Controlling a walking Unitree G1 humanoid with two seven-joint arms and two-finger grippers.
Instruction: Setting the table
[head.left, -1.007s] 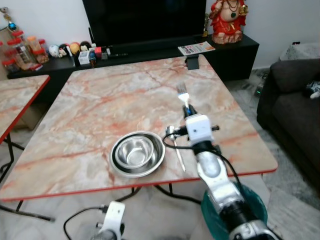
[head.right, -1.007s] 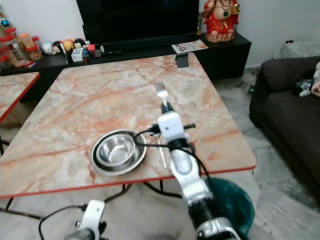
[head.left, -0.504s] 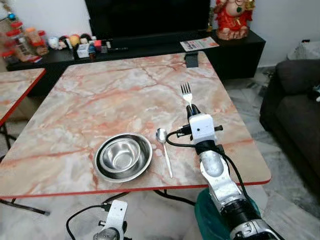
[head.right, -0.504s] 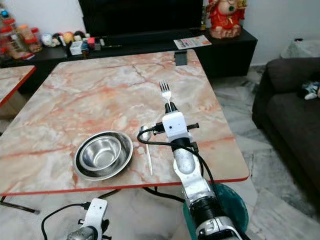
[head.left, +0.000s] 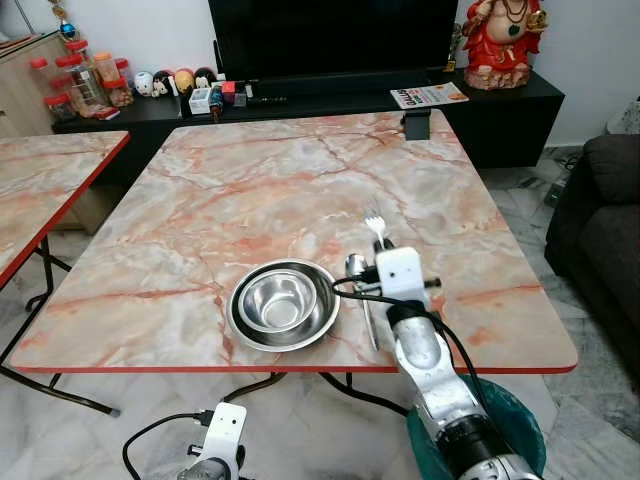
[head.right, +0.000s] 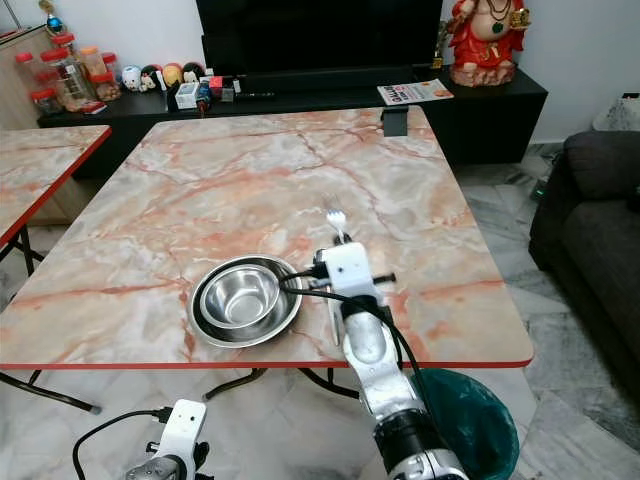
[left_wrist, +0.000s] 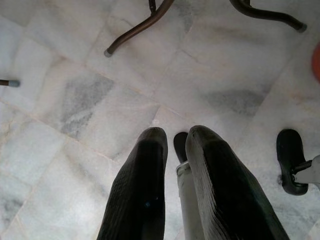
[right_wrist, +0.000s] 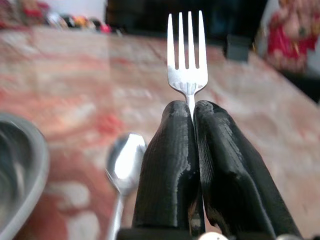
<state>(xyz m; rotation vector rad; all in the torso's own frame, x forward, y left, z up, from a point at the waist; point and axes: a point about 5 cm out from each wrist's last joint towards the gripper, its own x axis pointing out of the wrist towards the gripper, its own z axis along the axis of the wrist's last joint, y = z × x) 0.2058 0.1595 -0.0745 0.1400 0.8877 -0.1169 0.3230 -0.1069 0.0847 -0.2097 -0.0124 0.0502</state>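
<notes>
Between pinched right jaws, fork (right_wrist: 188, 75) upright.

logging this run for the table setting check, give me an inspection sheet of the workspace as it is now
surface: marble-pattern table with a red edge; a second like it stands at the robot's left.
job's things: steel bowl near the front edge; spoon lying flat just right of it; fork held tines forward above the table, right of the spoon.
clutter: small dark object at the far table edge.
grippers: right tool shut on the fork's handle; left tool hangs low over the tiled floor, fingers nearly together, holding nothing.
cables: black cable looping at the right wrist; another by the left wrist.
surroundings: TV cabinet with jars, figurines and a red statue; dark sofa at right; teal bin under the table corner.
</notes>
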